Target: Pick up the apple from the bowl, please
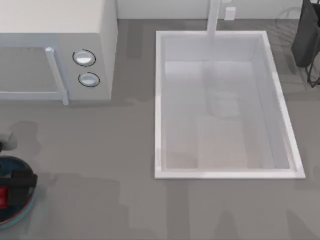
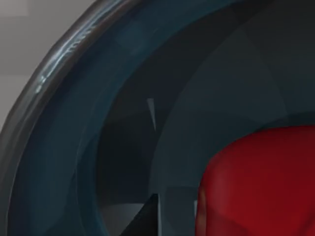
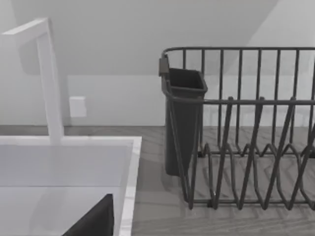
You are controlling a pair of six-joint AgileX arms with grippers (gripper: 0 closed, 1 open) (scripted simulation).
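Red glossy apple (image 2: 261,182) in teal bowl (image 2: 59,162) | rigid, slippery, light; pinch across widest middle | left gripper (image 1: 12,187) over bowl, claw state unreadable | right arm parked by dish rack (image 3: 246,147)

My left gripper (image 1: 11,181) sits over the bowl (image 1: 20,212), covering most of the apple (image 1: 3,197); all three are cut by the top view's left edge, and I can't judge the finger gap. Up close, the apple (image 2: 261,182) runs off frame beneath the jaws.
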